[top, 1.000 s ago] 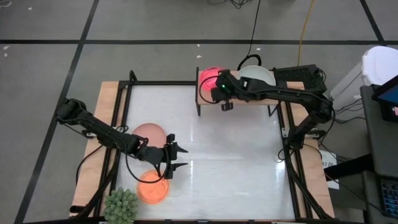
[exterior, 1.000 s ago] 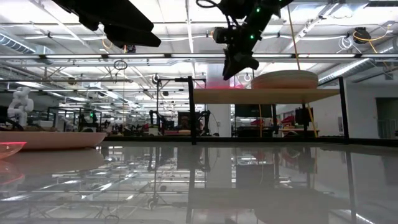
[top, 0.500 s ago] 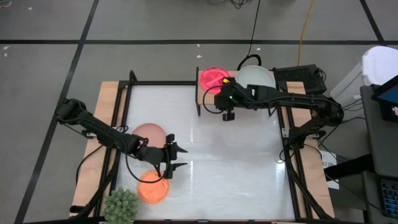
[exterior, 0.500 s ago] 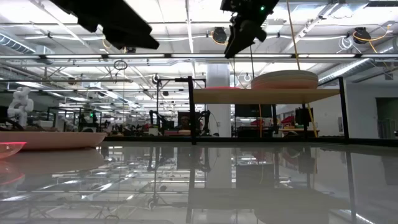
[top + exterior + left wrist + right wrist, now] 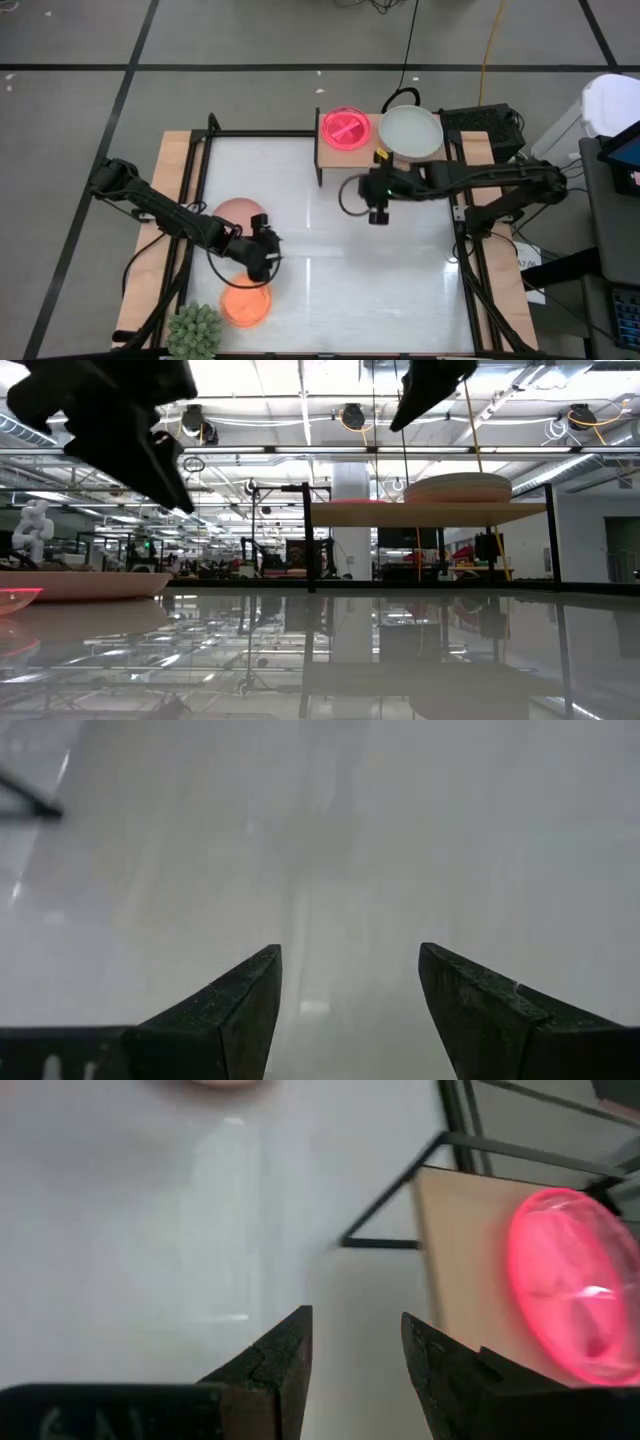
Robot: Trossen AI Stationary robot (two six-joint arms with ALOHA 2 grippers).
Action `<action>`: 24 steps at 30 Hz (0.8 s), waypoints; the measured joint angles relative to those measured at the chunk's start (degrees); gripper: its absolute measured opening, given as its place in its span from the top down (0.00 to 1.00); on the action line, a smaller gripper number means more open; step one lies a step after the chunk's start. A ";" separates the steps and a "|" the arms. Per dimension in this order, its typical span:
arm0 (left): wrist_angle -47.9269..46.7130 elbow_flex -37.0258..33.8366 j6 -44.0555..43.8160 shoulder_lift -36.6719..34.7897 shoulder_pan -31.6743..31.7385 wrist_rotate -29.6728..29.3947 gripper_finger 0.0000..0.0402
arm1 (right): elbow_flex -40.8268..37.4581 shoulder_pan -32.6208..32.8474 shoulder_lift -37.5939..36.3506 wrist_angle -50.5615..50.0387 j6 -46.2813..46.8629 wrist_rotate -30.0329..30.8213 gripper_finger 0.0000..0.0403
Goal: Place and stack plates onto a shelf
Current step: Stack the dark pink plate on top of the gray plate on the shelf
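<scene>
The light-wood shelf (image 5: pixel 377 155) stands at the table's far edge. A glossy magenta plate (image 5: pixel 345 128) lies on its left half and a pale grey-green plate (image 5: pixel 410 132) tops a stack on its right half (image 5: pixel 458 488). A dusty-pink plate (image 5: pixel 238 212) and an orange plate (image 5: pixel 245 303) rest flat on the table near the left. My right gripper (image 5: pixel 378 212) hangs open over the table just on the near side of the shelf; its wrist view shows the magenta plate (image 5: pixel 570 1290). My left gripper (image 5: pixel 264 254) is open, pointing down between the pink and orange plates (image 5: pixel 350 955).
A spiky green plant (image 5: pixel 195 330) sits at the near-left corner beside the orange plate. The shelf's black legs (image 5: pixel 319 165) stand on the table. Bare white tabletop (image 5: pixel 380 290) stretches across the middle and right. Black frame rails (image 5: pixel 462 240) run along the sides.
My right gripper has drawn back from over the magenta plate on the shelf, rising and moving toward the near edge and a little right; the plate now lies uncovered on the shelf. My left gripper has tipped to point more steeply down at the table.
</scene>
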 joint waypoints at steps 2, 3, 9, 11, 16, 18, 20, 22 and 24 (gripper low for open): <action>-3.39 0.00 -2.17 0.00 -0.02 0.00 0.40 | -2.13 2.13 -1.45 1.99 2.26 0.03 0.65; -4.87 0.00 -3.23 0.00 -0.02 0.00 0.40 | -3.16 3.20 -2.10 3.13 3.10 0.15 0.65; -14.44 0.00 -10.54 0.00 -0.01 0.01 0.40 | -9.50 8.28 -6.25 8.75 6.01 0.42 0.65; -16.81 0.00 -13.10 0.00 0.00 0.02 0.40 | -11.99 9.66 -7.54 10.82 6.87 0.71 0.65; -20.63 0.00 -17.36 0.00 -0.23 1.28 0.40 | -18.02 12.50 -10.15 14.82 8.94 3.42 0.65; -22.45 0.00 -19.44 0.00 -0.59 2.18 0.40 | -20.13 13.28 -11.00 16.70 9.15 3.41 0.65; -24.45 0.00 -21.56 0.00 -1.34 2.90 0.40 | -21.26 13.71 -11.71 17.02 8.69 3.26 0.65; -26.11 0.00 -23.06 0.00 -2.61 3.08 0.40 | -21.48 14.12 -12.24 17.02 8.81 3.31 0.65; -27.28 -0.01 -23.98 0.00 -4.22 3.21 0.40 | -21.50 14.45 -12.71 16.96 8.91 3.30 0.65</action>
